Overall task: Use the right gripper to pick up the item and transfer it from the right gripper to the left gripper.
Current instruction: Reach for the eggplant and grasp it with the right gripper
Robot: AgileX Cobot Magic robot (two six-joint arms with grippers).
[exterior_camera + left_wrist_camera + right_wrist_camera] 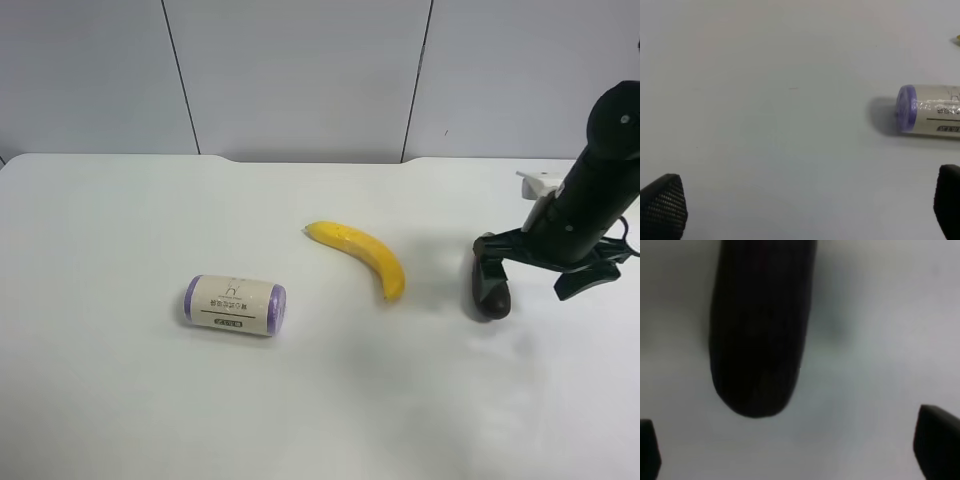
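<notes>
The item, a dark glossy eggplant (490,288), lies on the white table (330,400) at the right side of the exterior high view. My right gripper (540,268) hangs low over it, open, and one finger (490,250) stands right by the eggplant. In the right wrist view the eggplant (760,330) is a blurred dark shape just ahead of the right gripper (792,447), nearer one fingertip (647,450) than the other; nothing is gripped. The left gripper (805,202) shows only in the left wrist view, open over bare table.
A yellow banana (362,255) lies mid-table, left of the eggplant. A paper-labelled roll with purple ends (235,305) lies further left; it also shows in the left wrist view, where the roll (930,110) lies ahead of one finger. A grey panelled wall stands behind the table.
</notes>
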